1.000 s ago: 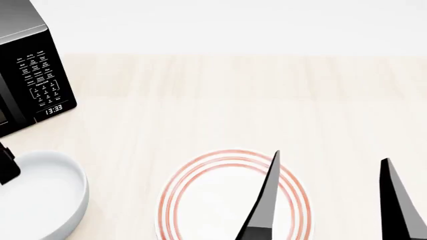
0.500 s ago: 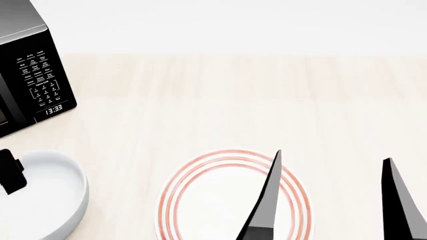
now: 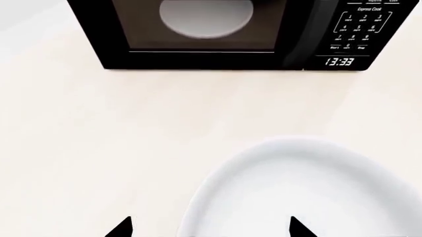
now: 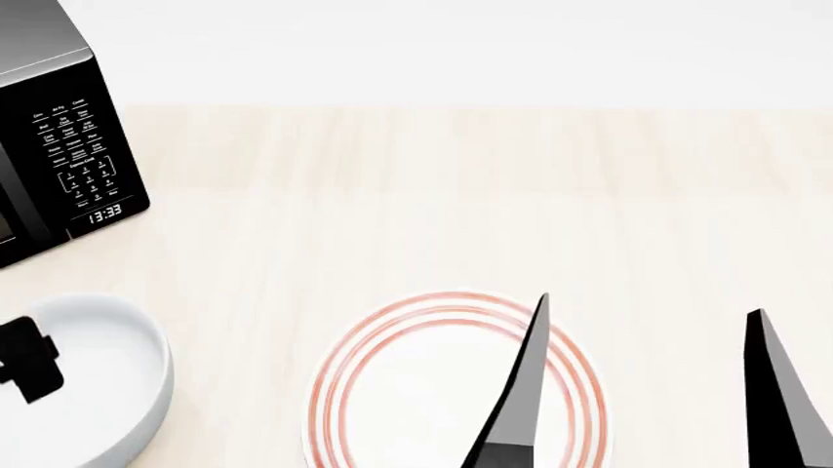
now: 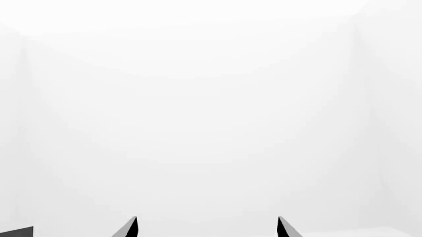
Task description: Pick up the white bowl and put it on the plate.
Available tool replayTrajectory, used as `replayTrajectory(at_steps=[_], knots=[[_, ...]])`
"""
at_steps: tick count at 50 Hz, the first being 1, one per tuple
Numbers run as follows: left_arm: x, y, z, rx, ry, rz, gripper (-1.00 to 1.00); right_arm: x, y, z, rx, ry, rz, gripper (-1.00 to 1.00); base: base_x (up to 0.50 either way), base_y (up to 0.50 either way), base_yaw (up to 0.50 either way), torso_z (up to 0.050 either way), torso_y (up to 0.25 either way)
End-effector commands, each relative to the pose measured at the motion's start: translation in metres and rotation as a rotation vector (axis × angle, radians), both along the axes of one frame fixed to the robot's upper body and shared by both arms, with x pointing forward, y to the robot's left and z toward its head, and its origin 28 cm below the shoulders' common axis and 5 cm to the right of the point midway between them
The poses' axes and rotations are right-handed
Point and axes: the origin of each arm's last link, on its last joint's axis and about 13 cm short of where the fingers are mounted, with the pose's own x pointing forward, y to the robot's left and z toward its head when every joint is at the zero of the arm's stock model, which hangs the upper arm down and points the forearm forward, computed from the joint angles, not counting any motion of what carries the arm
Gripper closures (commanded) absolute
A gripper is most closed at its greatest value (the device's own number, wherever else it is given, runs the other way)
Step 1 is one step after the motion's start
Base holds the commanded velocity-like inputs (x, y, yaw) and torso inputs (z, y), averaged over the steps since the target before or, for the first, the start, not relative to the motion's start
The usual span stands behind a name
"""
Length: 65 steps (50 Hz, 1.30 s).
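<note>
**Left gripper over the white bowl; plate waits bare at centre**

Far left of the head view: black microwave (image 4: 59,136) on the pale wooden counter (image 4: 430,195), keypad facing in, clock reading 13:33. In the left wrist view the microwave (image 3: 218,34) shows its dark door with a pale round shape behind the glass.

Just in front of the microwave, at the lower left edge: the white bowl (image 4: 98,380), upright on the counter, only partly in frame. A black piece of the left gripper (image 4: 29,359) sits over the bowl's interior near the left rim. Left wrist view: two dark fingertips (image 3: 122,228) spread wide apart, the bowl's (image 3: 310,192) near rim lying between them. Contact with the rim cannot be made out. Jaws stand open, nothing clamped.

Centre, lower: the plate (image 4: 390,390), flat, red rings round its rim, nothing on it. Near the bowl but clearly apart from it.

Right of centre: right gripper (image 4: 645,390), two long black fingers pointing up, widely parted. The left finger overlaps the plate's right side in this view. Right wrist view shows its fingertips (image 5: 128,228) apart against plain white, gripping nothing.
</note>
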Motion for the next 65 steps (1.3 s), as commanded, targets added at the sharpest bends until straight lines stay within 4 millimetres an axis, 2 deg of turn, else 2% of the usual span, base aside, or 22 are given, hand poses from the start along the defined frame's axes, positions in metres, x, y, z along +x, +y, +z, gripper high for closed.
replayTrajectory(at_steps=[1, 29, 65], knots=[[0.002, 0.000, -0.007, -0.033, -0.009, -0.007, -1.00, 0.003, -0.001, 0.002, 0.000, -0.030, -0.008, -1.00, 0.00, 0.00, 0.00, 0.000, 0.000], [0.005, 0.000, -0.023, -0.032, 0.018, -0.025, -1.00, 0.003, -0.001, 0.003, -0.010, -0.033, -0.003, -1.00, 0.00, 0.00, 0.00, 0.000, 0.000], [0.007, -0.001, -0.033, -0.033, 0.038, -0.036, -1.00, 0.003, -0.002, 0.003, -0.003, -0.033, -0.006, -1.00, 0.00, 0.00, 0.00, 0.000, 0.000]])
